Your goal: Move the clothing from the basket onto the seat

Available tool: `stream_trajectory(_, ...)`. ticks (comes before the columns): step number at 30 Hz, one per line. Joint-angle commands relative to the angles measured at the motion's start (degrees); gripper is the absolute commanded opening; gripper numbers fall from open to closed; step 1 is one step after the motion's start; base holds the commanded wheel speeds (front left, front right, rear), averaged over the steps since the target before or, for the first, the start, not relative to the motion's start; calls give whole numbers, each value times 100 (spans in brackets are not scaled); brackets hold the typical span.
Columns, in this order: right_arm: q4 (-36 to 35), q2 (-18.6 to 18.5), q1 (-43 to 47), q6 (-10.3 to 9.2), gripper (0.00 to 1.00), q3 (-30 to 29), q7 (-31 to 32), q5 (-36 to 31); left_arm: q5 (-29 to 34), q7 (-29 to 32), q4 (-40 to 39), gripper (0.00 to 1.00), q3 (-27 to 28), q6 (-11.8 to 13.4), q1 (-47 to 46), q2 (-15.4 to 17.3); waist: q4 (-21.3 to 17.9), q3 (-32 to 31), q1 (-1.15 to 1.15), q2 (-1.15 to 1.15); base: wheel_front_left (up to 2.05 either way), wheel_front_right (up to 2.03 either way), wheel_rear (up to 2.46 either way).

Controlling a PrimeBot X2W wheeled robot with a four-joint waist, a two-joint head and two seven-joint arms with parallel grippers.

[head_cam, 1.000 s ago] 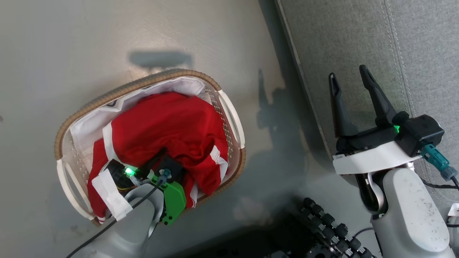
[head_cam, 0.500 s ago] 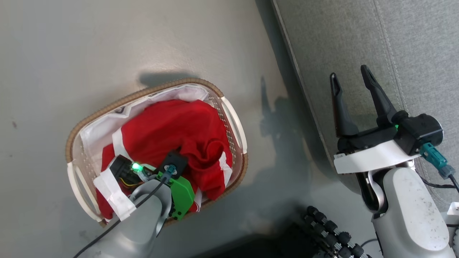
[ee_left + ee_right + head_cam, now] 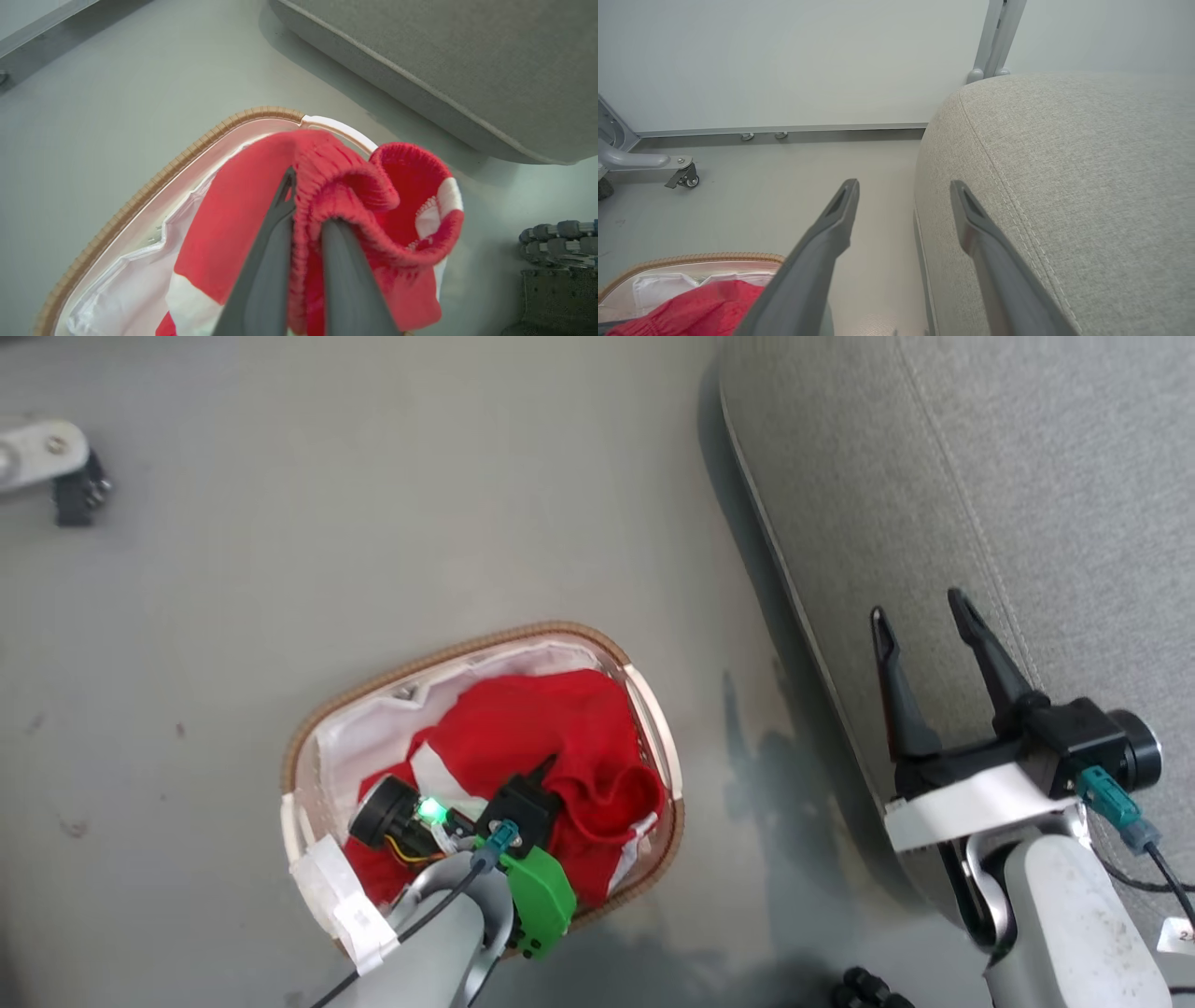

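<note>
The left gripper (image 3: 306,219) was pinching the ribbed waistband of the red shorts (image 3: 397,186), which bunched up over the basket (image 3: 392,677) at its rim nearest the seat (image 3: 1027,476). The basket stood on the grey floor (image 3: 373,476) just beside the seat's edge. The right gripper (image 3: 918,607) hung spread over that edge, holding nothing.

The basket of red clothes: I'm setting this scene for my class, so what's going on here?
The left gripper is shut on the ribbed waistband of the red shorts, bunched at the rim of the basket, which stands on the floor. More red clothing lies in the basket beneath. The right gripper is open and empty, beside the edge of the grey seat. The visible part of the seat is bare.
</note>
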Motion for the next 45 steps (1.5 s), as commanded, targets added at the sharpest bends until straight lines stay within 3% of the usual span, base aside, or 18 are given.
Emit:
stream_trajectory(1, 49, -27, 187, -4, 100, -48, -26, -42, -56, 2, -119, 0, -15, -48, 143, -17, 520, -920, 0, 0, 0, 0, 0)
stream_trajectory(12, 212, -26, 955, -4, 100, -157, -26, -182, -132, 2, -1046, 0, 84, -146, 322, -16, 814, -2379, 0, 0, 0, 0, 0)
stream_trajectory(19, 248, -25, 1354, -4, 100, -219, -26, -190, -165, 1, -1460, 0, 101, -271, 15, 172, 842, -3007, 0, 0, 0, 0, 0)
stream_trajectory(34, 173, -23, 1499, -4, 100, -80, -26, -241, -443, 143, -1872, 0, -322, -345, -1614, 896, 849, -3326, 0, 0, 0, 0, 0)
stream_trajectory(45, 219, -23, 1221, -4, 100, 264, -26, -505, -831, 198, -2040, 0, -612, -345, -2628, 1113, 847, -3402, 0, 0, 0, 0, 0)
